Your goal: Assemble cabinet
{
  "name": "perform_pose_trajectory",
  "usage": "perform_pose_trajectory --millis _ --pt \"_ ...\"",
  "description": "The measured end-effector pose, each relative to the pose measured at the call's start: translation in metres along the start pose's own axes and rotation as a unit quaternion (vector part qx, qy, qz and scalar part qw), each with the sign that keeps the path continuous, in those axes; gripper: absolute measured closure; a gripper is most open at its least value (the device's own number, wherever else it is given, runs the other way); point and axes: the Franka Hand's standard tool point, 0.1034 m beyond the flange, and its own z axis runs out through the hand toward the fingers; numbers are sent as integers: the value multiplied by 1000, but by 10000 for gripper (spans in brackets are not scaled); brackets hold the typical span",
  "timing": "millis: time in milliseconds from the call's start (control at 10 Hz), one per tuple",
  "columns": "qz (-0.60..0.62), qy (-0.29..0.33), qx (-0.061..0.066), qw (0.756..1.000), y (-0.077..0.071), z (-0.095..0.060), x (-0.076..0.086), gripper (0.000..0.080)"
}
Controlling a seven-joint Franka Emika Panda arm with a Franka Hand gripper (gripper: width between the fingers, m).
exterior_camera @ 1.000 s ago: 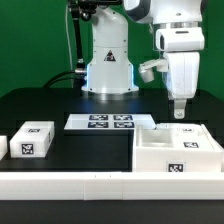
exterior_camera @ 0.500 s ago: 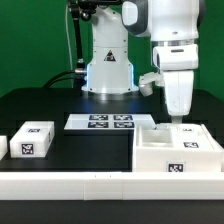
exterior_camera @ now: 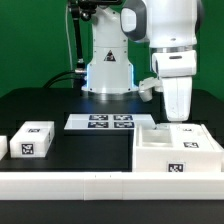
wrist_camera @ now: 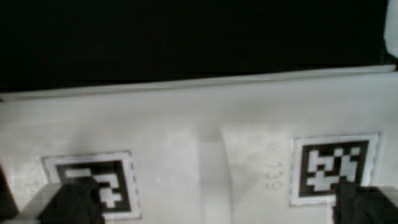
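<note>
Exterior view: cabinet (exterior_camera: pixel 155 160) lies flat on table (exterior_camera: pixel 60 105) just in front of jaws, compartments facing up, one tagged side twd camera. Long axis runs across the view, right end cut off by frame. Jaws spread wide, empty, lowered just behind its rear wall. Marker board (exterior_camera: pixel 100 122) and small block (exterior_camera: pixel 32 140) sit to exterior view's left of jaws.
</note>
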Motion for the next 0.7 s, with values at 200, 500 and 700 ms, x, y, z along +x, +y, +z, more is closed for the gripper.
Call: perform_pose_trajectory --millis 200,500,700 --pt "0 0 0 1000 0 0 0 324" --pt "0 0 1 1000 0 0 0 664" --pt "0 0 1 1000 0 0 0 738"
